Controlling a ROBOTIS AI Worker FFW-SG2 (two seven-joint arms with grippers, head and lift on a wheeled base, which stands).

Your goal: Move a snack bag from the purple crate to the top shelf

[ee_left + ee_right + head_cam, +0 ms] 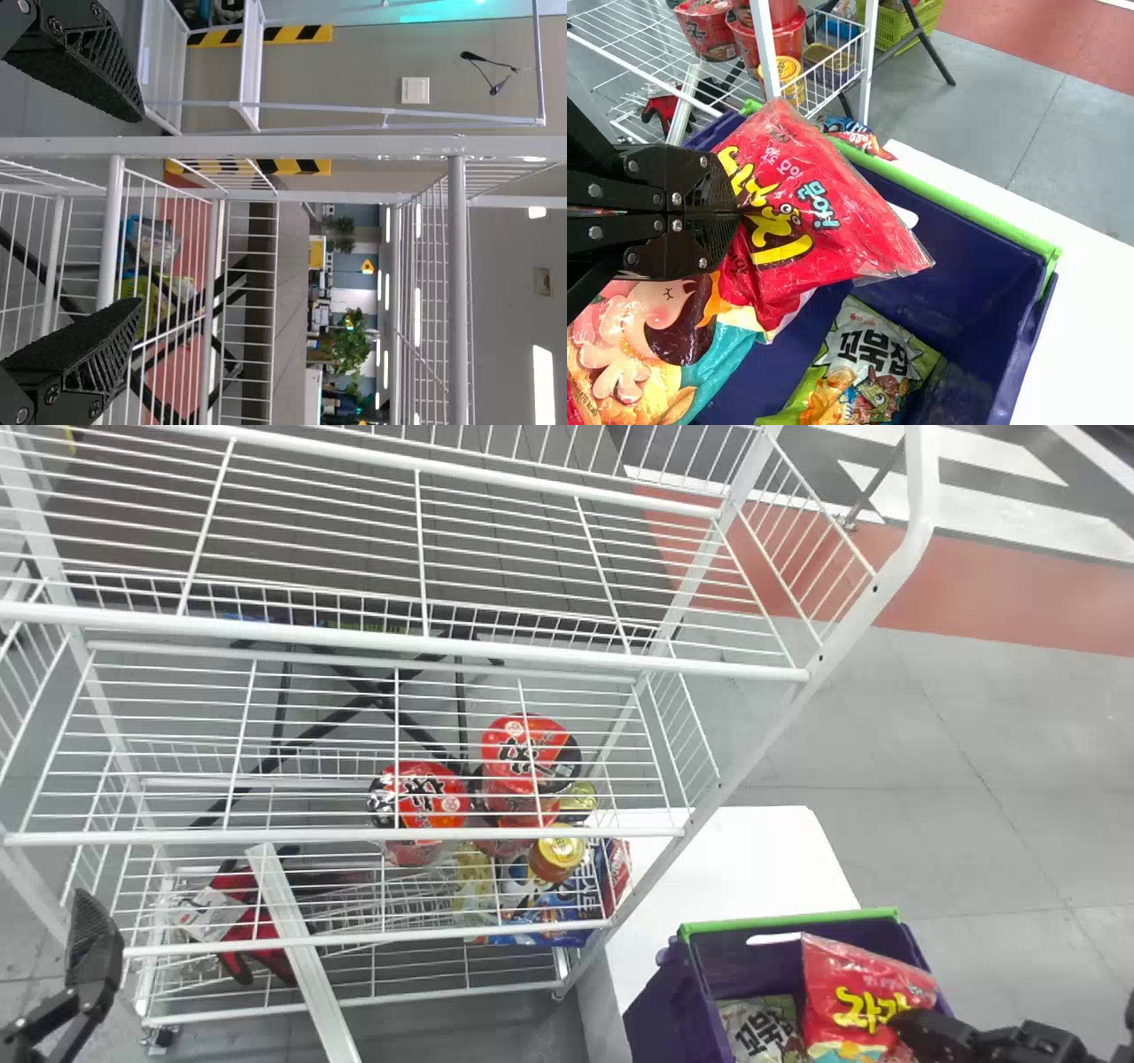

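The right end effector [902,1024] pinches the red bag [850,232], hiding some of it; the left end effector [94,943] is wide open, empty.

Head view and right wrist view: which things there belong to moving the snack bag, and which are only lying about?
For the job:
- red snack bag, in the right gripper
- purple crate
- top shelf

Lying about:
- green-and-white snack bag, in the crate
- red noodle cups
- yellow-lidded can
- red-and-black gloves
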